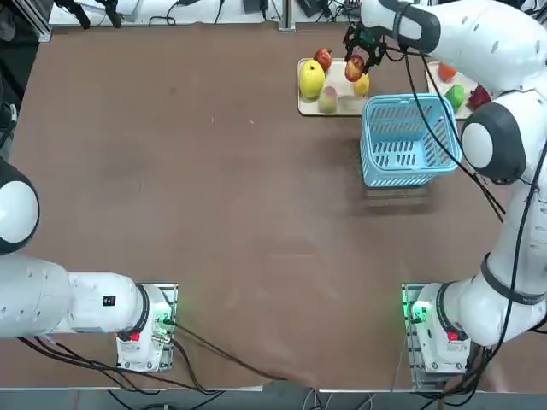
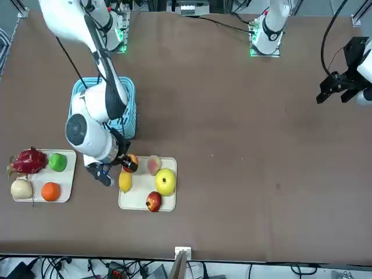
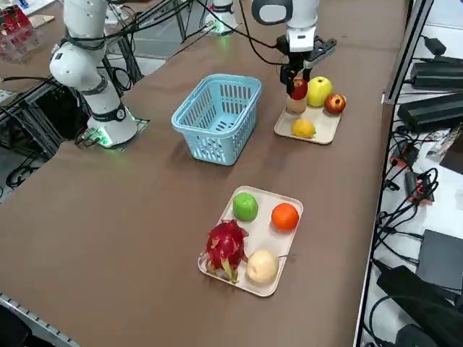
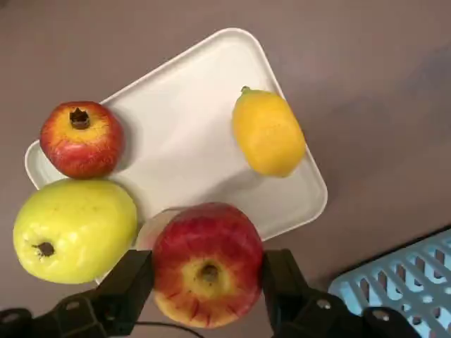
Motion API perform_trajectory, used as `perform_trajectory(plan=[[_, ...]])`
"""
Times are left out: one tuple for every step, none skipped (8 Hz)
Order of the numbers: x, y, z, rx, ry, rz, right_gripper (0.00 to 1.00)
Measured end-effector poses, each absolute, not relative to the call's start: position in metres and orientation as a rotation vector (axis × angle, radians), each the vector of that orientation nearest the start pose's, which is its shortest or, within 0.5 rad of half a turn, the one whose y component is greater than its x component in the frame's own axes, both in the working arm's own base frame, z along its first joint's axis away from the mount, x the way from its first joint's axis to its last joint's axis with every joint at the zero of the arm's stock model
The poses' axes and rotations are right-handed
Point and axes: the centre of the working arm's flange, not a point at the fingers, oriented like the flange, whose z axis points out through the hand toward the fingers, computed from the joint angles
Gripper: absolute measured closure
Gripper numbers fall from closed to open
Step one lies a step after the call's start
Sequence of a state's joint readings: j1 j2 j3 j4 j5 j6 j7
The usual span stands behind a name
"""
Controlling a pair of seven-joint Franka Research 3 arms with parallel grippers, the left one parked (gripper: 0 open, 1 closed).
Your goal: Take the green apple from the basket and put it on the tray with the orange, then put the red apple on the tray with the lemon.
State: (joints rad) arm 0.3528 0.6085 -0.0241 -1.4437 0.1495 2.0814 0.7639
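Pincer point(image 4: 208, 285) partly cut off, gripping red apple point(image 4: 208, 266).

Glossy skin is seen on the yellow-green fruit point(image 4: 75, 230); beside it, smooth, plastic-looking tray point(image 4: 184, 134), matt-finished.

1. The surface point(image 1: 214, 213) is a broad, plain brown top with a few small marks; it fills most of the overhead view.
2. In the right side view, a dark and silvery edge strip point(image 3: 370, 238) runs along the surface's border.
3. Beyond that strip lies a white worktop point(image 3: 448, 210) carrying black boxes point(image 3: 434, 114), a flat grey panel point(image 3: 440, 260) and tangled black cables point(image 3: 394, 217).
4. In the front view, a metal bracket point(image 2: 182, 253) stands at the surface's near edge.
5. At the right side view's upper left sits a clear container point(image 3: 20, 36) with red contents.
6. The light is even, leaving soft shadows on the surface.
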Motion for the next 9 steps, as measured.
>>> perform_trajectory(plan=[[0.678, 0.245, 0.327, -2.929, 0.754, 0.047, 0.12], [0.680, 0.249, 0.310, -2.924, 0.751, 0.024, 0.12], [0.682, 0.253, 0.288, -2.934, 0.745, 0.014, 0.12], [0.682, 0.253, 0.267, -2.959, 0.733, 0.013, 0.12], [0.684, 0.252, 0.253, -2.976, 0.724, 0.001, 0.12], [0.685, 0.252, 0.246, -2.978, 0.720, -0.018, 0.12], [0.687, 0.252, 0.242, -2.974, 0.719, -0.032, 0.12], [0.687, 0.252, 0.241, -2.976, 0.717, -0.037, 0.12], [0.688, 0.253, 0.242, -2.988, 0.703, -0.051, 0.11]])
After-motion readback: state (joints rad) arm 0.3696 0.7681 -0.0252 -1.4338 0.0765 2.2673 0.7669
